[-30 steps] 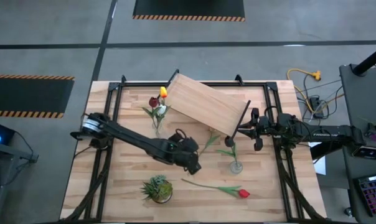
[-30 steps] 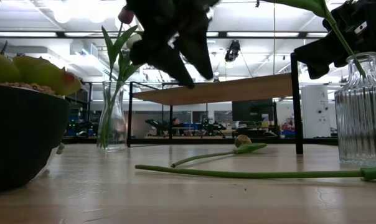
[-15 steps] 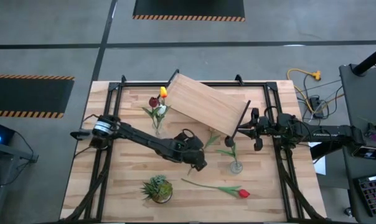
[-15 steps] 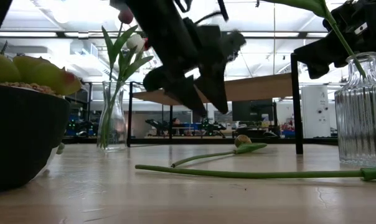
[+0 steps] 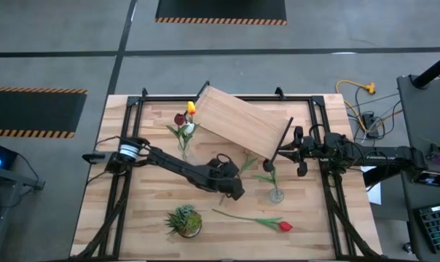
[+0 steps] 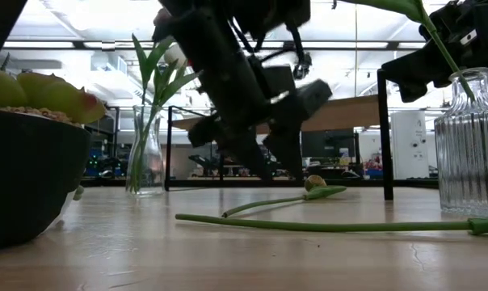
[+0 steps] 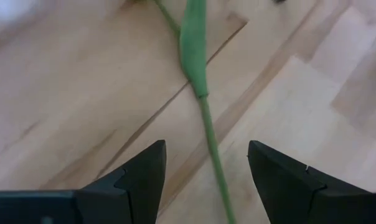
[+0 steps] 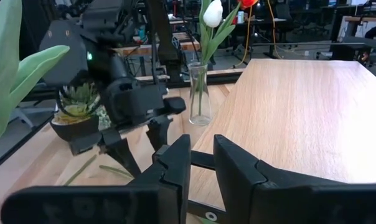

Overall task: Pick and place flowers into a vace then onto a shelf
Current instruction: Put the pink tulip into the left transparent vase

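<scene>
Flowers: three in left vase [image 5: 183, 151], one in right vase [image 5: 277, 193], two loose.

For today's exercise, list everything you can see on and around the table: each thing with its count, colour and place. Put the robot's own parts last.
Tall vase: one, clear, table's rear left, holding yellow, maroon and white tulips.
Ribbed vase: one, clear, right of centre, holding one green stem.
Red tulip: one, lying at the front.
Loose stem: one, green, lying near the centre.
Potted plant: one, green, front left.
Shelf: one, light wood, black legs, rear centre.
Left gripper: fingers open over the loose stem.
Right gripper: fingers nearly shut, beside the shelf's right end.
</scene>
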Robot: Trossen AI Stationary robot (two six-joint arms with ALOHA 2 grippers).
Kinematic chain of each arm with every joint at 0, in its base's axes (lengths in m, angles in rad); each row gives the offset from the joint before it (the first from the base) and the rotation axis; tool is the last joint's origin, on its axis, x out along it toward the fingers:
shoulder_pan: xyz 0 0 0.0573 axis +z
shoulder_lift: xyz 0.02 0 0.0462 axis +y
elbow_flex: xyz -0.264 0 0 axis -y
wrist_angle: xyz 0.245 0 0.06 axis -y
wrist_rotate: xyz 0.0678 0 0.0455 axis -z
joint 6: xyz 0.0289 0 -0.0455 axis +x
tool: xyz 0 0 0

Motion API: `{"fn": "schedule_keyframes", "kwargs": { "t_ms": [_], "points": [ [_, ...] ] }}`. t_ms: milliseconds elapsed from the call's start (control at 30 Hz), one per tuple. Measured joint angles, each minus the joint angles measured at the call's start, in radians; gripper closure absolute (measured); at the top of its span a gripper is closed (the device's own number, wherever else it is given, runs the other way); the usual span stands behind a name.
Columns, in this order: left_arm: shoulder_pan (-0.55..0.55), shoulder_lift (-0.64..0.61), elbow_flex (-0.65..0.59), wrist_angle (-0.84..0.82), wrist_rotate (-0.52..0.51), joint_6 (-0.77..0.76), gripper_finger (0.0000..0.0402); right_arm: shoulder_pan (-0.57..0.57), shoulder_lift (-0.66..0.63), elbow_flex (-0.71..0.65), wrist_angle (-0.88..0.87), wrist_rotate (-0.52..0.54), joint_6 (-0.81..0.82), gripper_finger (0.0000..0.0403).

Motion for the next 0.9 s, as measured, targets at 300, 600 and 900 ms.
{"fn": "schedule_keyframes", "kwargs": {
  "t_ms": [300,600,900],
  "points": [
    [0.005,0.023,0.0,0.012,0.002,-0.036,0.0191,0.0,0.003,0.0,0.001,0.0,0.0,0.0343],
    [0.008,0.028,-0.021,0.027,0.003,-0.086,0.0191,0.0,0.003,0.0,0.001,0.0,-0.008,0.0342],
    [0.013,0.024,-0.07,0.081,0.03,-0.103,0.0191,0.0,0.003,0.0,0.001,0.0,-0.008,0.0343]
  ]
}}
